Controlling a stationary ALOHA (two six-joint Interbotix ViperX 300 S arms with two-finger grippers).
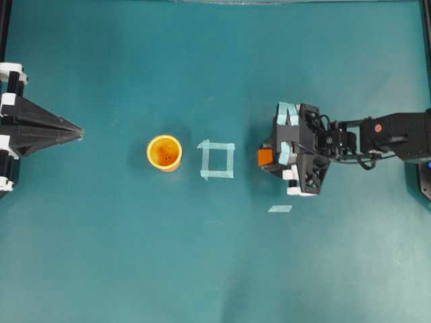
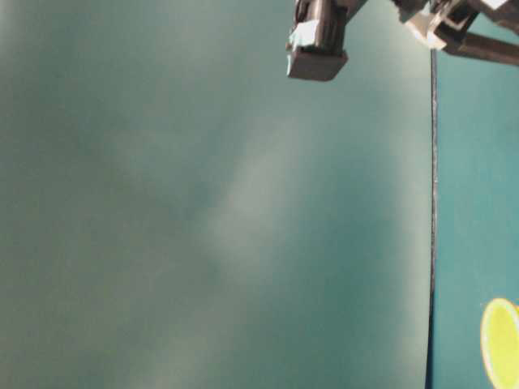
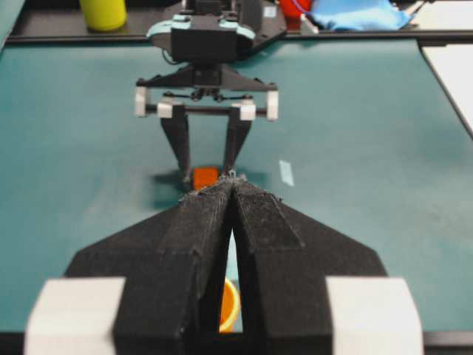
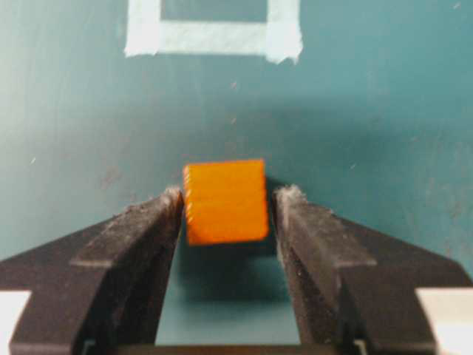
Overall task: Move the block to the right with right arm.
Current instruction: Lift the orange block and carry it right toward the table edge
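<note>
Two open jaws flanking block (image 4: 225,201)

Teal table mat (image 1: 101,256), flat and matte, filled nearly the whole overhead view; evenly lit, faint creases only. Marked with a square outline of pale tape (image 1: 217,160) near the middle and one short loose tape strip (image 1: 280,208) lower right. Bordered by black frame rails (image 1: 4,30) at the left and right edges. Seen beyond the far edge in the left wrist view: a black ledge (image 3: 66,33), a yellow-green container (image 3: 103,13) standing on it, a crumpled blue cloth (image 3: 355,16), a white surface (image 3: 451,74) to the right. Shown in the table-level view as blurred teal with soft pale glare and a dark vertical seam (image 2: 431,219).
</note>
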